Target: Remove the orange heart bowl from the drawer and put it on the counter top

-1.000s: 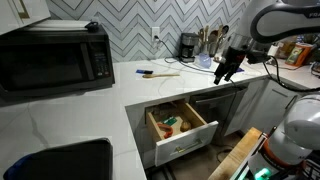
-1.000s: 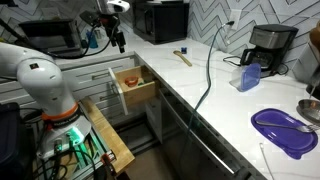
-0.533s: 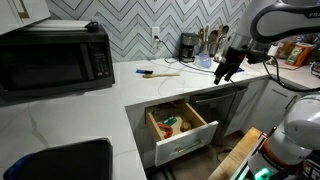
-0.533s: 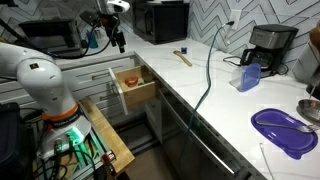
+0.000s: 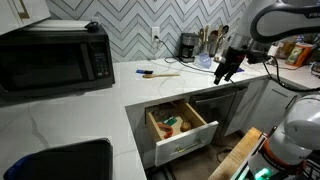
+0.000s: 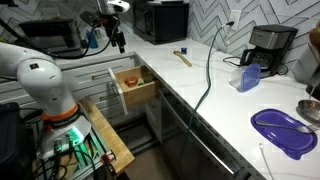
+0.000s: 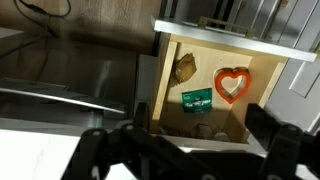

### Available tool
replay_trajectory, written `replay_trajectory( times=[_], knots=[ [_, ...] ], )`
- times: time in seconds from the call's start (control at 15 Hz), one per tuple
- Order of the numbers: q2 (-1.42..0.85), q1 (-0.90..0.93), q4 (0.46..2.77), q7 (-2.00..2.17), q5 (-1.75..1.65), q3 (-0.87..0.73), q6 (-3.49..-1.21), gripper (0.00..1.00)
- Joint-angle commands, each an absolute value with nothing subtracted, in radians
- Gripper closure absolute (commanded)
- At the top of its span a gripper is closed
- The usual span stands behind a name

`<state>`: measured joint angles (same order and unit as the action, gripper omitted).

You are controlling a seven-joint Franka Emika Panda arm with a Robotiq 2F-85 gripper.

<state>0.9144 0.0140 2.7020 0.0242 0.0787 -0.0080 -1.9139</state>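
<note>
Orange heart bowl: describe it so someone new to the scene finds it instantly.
Below the white counter top, the drawer stands pulled open. In the wrist view, the orange heart bowl lies inside, beside a green item. It's the only heart-shaped, orange-red thing there.

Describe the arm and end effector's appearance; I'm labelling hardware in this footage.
The arm is glossy white, built of rounded, bulbous segments. The end effector is black and blocky, with two dark fingers seen in the wrist view.
</note>
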Motion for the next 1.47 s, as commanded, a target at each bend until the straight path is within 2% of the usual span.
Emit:
replay_trajectory(
  times=[0.0, 0.4, 0.73, 1.4],
  knots=[
    [0.914, 0.01, 2.7, 0.022, 0.081, -0.005, -1.911, 0.0],
    [0.914, 0.01, 2.7, 0.022, 0.081, -0.005, -1.911, 0.0],
    [0.858, 0.067, 2.768, 0.106, 0.165, 0.089, -2.011, 0.0],
    [0.42, 0.17, 2.764, 0.296, 0.253, 0.268, -2.489, 0.0]
  ],
)
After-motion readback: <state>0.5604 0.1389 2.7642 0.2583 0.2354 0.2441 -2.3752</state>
